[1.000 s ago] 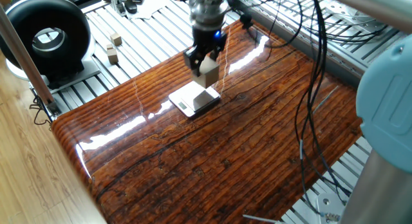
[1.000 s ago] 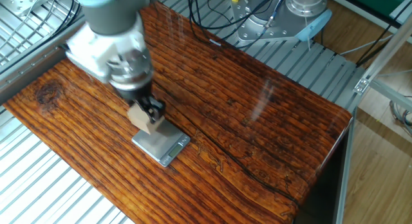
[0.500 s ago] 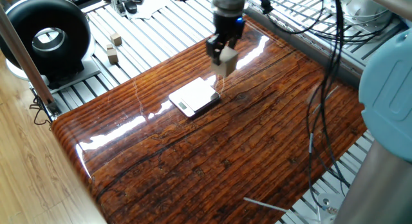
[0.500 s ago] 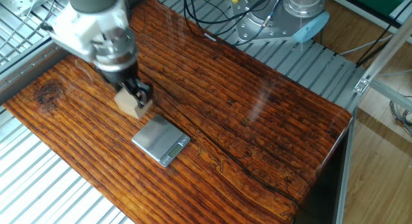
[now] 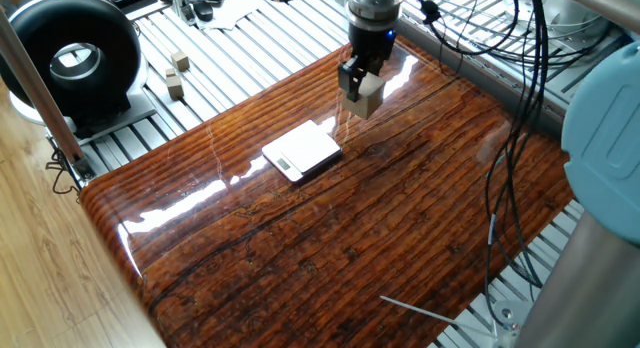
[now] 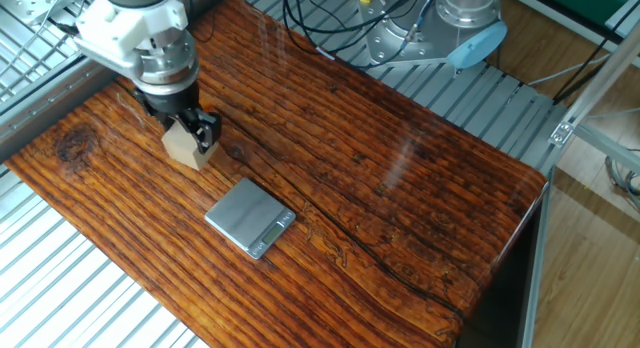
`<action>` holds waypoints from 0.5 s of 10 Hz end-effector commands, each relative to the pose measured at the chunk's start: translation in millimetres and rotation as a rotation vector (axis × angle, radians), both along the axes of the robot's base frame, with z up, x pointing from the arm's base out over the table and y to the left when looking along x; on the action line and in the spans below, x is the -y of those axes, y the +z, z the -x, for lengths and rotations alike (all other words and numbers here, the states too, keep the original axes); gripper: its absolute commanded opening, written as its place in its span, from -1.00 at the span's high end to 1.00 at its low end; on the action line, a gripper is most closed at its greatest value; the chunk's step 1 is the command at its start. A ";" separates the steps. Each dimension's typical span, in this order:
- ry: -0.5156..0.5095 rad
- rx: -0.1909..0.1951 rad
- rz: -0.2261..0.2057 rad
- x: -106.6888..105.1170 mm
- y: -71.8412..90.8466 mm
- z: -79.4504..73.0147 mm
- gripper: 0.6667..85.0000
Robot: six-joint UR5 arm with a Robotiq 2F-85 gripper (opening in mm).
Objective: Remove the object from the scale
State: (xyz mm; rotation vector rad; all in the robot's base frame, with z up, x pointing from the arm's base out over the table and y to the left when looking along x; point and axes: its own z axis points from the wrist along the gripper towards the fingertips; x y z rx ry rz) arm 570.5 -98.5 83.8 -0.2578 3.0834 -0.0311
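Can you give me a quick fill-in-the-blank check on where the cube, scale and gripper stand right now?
1. The gripper is shut on the wooden ____.
2. The top of the scale now carries ____.
3. The scale lies on the ____ tabletop.
4. Two small wooden cubes sit off the tabletop, beside the black ____ device.

Missing words: cube; nothing; wooden; round
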 end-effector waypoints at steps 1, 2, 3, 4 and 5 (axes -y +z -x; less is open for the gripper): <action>0.013 0.015 -0.042 -6.6 -11.8 -4.8 -0.08; 0.009 0.020 -0.062 -12.2 -17.3 -7.7 -0.08; 0.009 0.022 -0.068 -13.8 -21.0 -8.7 -0.09; 0.012 0.017 -0.068 -13.4 -22.8 -7.1 -0.11; 0.017 0.014 -0.067 -12.4 -23.4 -6.3 -0.15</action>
